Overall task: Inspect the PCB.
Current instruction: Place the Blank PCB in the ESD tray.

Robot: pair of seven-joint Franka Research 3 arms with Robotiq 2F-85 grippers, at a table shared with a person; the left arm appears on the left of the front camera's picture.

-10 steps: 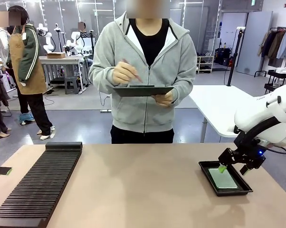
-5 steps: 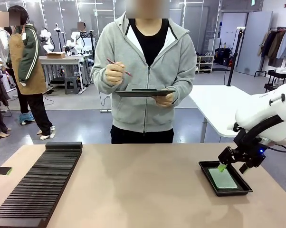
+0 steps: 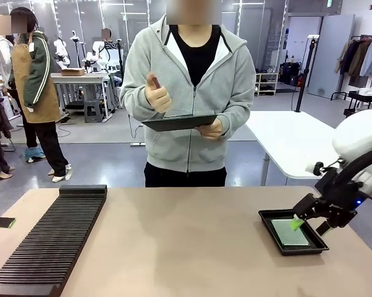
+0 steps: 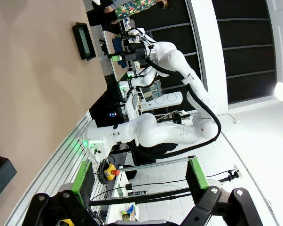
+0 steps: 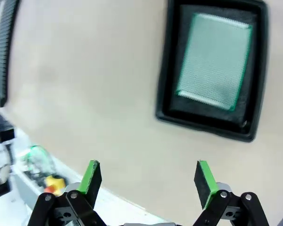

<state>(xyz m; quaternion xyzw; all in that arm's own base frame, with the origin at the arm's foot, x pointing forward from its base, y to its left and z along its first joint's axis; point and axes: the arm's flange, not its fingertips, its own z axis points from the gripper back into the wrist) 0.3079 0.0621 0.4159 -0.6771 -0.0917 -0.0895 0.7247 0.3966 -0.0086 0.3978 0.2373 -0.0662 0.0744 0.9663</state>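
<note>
item: pcb (image 5: 213, 61), green, lying flat inside a shallow black tray (image 3: 267, 218) at the table's right end. step, as judged: board set down for checking; the person (image 3: 192, 93) at the far side holds a clipboard (image 3: 177, 121) and a pen, apparently recording. next move likely draws the right gripper away up and to the right, leaving the board in the tray. right gripper (image 3: 309, 218): beside the tray's right rim, low, jaws apart, empty. left gripper (image 4: 139, 183): at the table's left edge, turned sideways, jaws apart, empty.
</note>
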